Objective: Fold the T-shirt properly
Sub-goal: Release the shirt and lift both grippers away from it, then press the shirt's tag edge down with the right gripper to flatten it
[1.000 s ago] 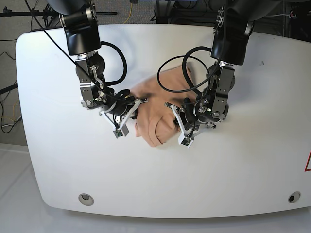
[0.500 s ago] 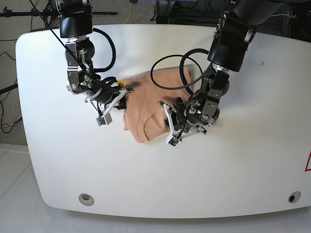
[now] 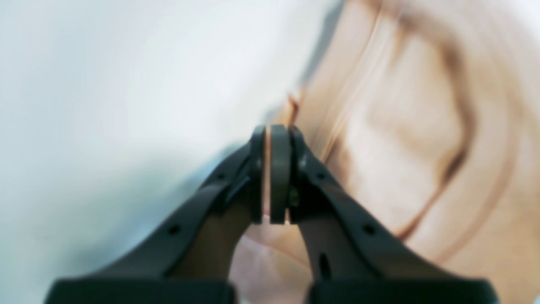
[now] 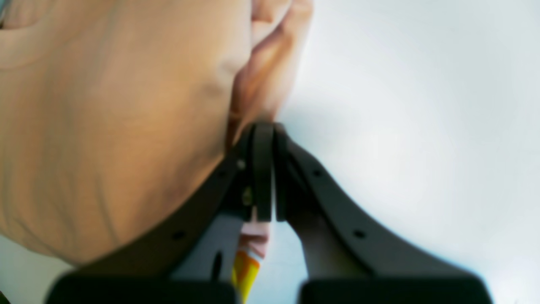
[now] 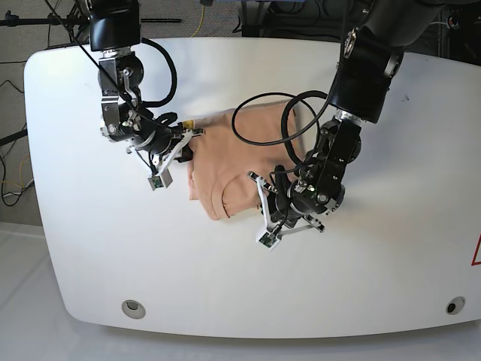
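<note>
Where both claws pinch it, the T-shirt (image 5: 237, 162) lies bunched, peach-pink.

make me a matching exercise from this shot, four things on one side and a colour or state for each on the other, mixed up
Things:
1. T-shirt
2. table
3. left gripper
4. cable loop

Colour or state:
a. white and flat
b. black, curving over the cloth
c. shut, with a sliver of cloth between its pads
d. peach, bunched between the two arms

Pairs: 1-d, 2-a, 3-c, 4-b
</note>
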`<state>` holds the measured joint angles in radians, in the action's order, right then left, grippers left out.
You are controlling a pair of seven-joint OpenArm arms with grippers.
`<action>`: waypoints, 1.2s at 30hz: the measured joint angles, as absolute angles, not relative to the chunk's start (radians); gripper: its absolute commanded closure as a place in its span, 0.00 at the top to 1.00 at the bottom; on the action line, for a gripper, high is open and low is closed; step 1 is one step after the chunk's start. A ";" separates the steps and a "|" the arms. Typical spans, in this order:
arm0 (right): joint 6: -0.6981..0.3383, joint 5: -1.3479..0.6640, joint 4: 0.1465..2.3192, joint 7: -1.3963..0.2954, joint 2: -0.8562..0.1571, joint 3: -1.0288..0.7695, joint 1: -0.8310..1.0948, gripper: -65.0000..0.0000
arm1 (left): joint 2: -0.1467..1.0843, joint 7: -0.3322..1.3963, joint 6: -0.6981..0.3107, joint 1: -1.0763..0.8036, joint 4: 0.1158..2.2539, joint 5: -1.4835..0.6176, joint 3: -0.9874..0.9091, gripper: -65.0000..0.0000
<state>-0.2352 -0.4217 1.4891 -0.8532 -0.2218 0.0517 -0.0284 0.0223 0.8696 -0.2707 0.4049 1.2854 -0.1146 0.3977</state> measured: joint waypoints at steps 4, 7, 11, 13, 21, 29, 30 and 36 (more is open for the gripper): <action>-0.235 -0.422 1.489 -0.863 -0.221 0.052 -0.036 0.01 | 0.022 0.914 -0.270 0.408 1.390 -0.114 0.397 0.00; -0.215 -0.422 1.498 -0.872 -0.218 0.037 -0.038 0.01 | 0.019 0.948 -0.270 0.408 1.467 -0.117 0.398 0.00; -0.168 -0.392 1.546 -0.914 -0.216 0.000 -0.024 0.01 | 0.020 1.009 -0.270 0.408 1.549 -0.117 0.397 0.00; -0.160 -0.392 1.586 -0.936 -0.220 -0.028 -0.008 0.01 | 0.023 1.038 -0.270 0.406 1.585 -0.117 0.395 0.00; -0.164 -0.399 1.779 -1.042 -0.239 -0.105 0.055 0.01 | 0.108 1.063 -0.266 0.319 1.728 -0.121 0.393 0.00; -0.165 -0.400 1.905 -1.123 -0.254 -0.109 0.160 0.01 | 0.184 1.077 -0.271 0.212 1.768 -0.130 0.331 0.00; -0.165 -0.399 1.912 -1.132 -0.252 -0.106 0.174 0.01 | 0.189 1.076 -0.271 0.199 1.770 -0.132 0.303 0.00; -0.169 -0.403 1.933 -1.145 -0.247 -0.102 0.231 0.01 | 0.233 1.076 -0.270 0.157 1.772 -0.120 0.182 0.00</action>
